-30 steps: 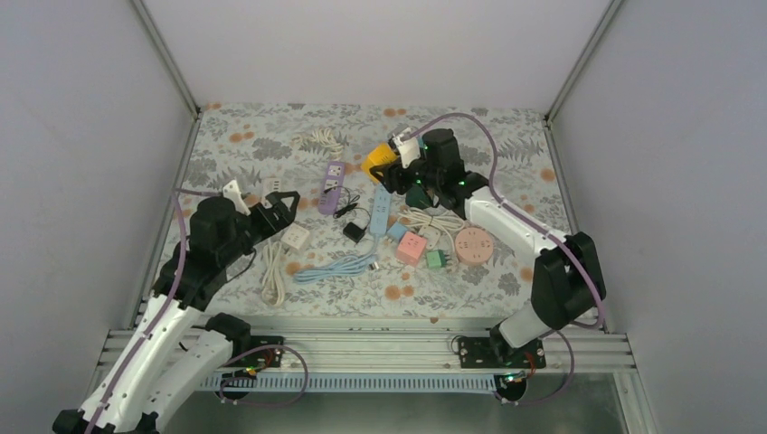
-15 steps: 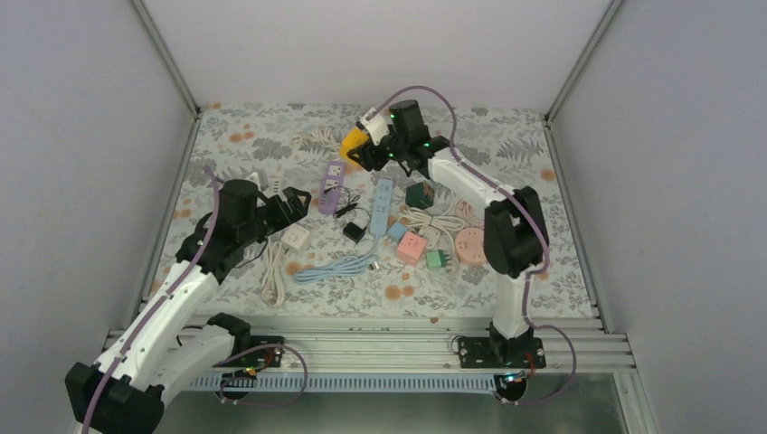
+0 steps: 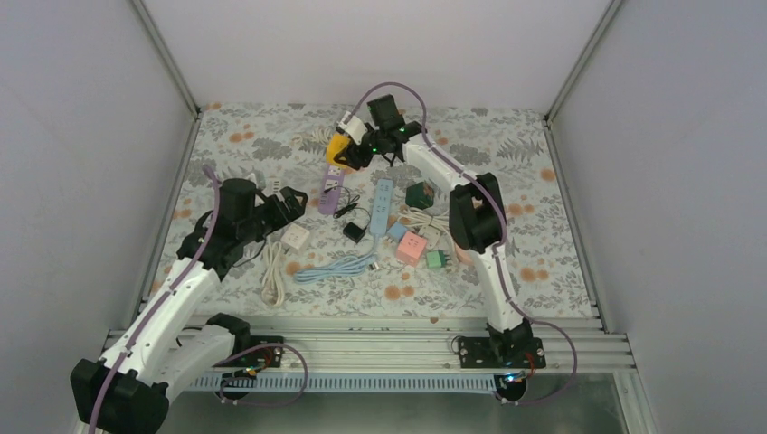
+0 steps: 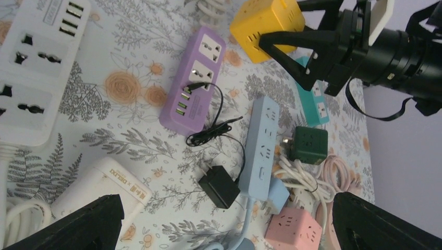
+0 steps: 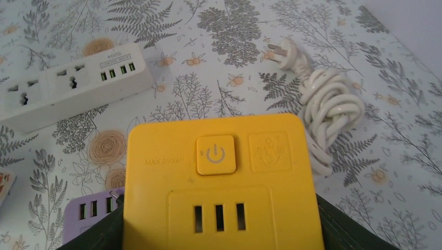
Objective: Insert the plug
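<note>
1. The right gripper (image 3: 348, 151) is at the far side of the table (image 3: 506, 262). It is clamped on a yellow socket cube (image 3: 336, 147), with one finger on each side.
2. In the right wrist view the cube (image 5: 219, 182) fills the lower frame between the dark fingers (image 5: 354, 234). Its power button and slotted face point at the camera.
3. The cube is held above the far end of a purple power strip (image 3: 332, 187), clear of the cloth.
4. The left gripper (image 3: 291, 201) hangs over the left part of the table with its fingers spread wide and nothing between them.
5. The black plug (image 4: 219, 186) lies flat on the cloth between the purple strip and a light blue strip (image 4: 262, 143), just beside the blue one.
6. In the left wrist view the plug sits in the gap between the two open fingers (image 4: 78, 224), below them and not touching them. It is well apart from the right gripper.
7. A thin black cable loops from the plug to the side of the purple strip.
8. Behind the cube lie a white plug (image 5: 281, 52) on a coiled cord (image 5: 331, 114) and a white strip (image 5: 73, 88).
9. A green cube (image 4: 309, 145) and a pink cube (image 4: 293, 229) sit to the right of the blue strip.
</note>
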Tool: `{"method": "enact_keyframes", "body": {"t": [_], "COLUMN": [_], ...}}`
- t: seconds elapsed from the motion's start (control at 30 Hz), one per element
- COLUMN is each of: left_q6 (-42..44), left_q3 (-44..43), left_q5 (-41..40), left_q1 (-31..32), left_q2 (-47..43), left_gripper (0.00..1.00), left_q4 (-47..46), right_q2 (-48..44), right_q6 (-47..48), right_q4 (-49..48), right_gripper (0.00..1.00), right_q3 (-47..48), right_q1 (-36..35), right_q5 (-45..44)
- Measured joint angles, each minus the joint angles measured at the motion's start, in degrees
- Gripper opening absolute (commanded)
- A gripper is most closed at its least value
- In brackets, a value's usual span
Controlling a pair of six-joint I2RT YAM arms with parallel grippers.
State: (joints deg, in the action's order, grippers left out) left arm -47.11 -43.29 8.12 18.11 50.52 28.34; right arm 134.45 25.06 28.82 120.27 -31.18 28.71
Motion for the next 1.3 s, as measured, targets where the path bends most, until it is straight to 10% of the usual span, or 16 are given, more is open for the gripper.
{"method": "enact_keyframes", "body": {"t": [1.3], "left_q6": [0.96], "left_q3": [3.48], "left_q5": [3.15], "left_q1": [-0.39], "left_q2": [4.04], "left_gripper": [1.0], "left_q4": [-2.1], "right_q2": [8.55], "right_q6": [4.26], "right_q4": [4.2], "right_gripper": [0.2], "right_q3": [7.72], "right_q1": [-0.92], "right_q5": [0.55]}}
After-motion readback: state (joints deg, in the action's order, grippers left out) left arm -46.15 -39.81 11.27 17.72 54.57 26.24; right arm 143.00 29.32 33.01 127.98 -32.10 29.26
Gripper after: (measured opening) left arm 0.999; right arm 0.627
